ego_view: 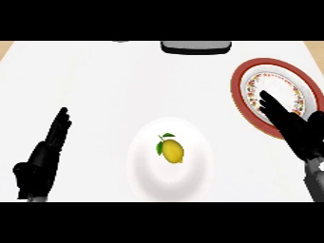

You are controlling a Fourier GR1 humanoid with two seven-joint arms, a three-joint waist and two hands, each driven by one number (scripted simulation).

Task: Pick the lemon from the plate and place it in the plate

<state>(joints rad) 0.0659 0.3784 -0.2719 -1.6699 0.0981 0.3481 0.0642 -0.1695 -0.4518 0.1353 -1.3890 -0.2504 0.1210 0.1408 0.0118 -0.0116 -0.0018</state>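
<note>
A yellow lemon (172,150) with a small green leaf lies on a plain white plate (145,172) near the counter's front middle. At the right stands a red-rimmed patterned plate (246,79). My right hand (299,130) is open, its straight fingers stretched over the lower part of that red-rimmed plate, holding nothing. It is well to the right of the lemon. Near the left edge my left hand (46,152) rests open, fingers pointing up, away from both plates.
A dark grey object (196,46) sits at the counter's far edge, top centre. The white counter (94,85) ends in wooden strips at both upper corners.
</note>
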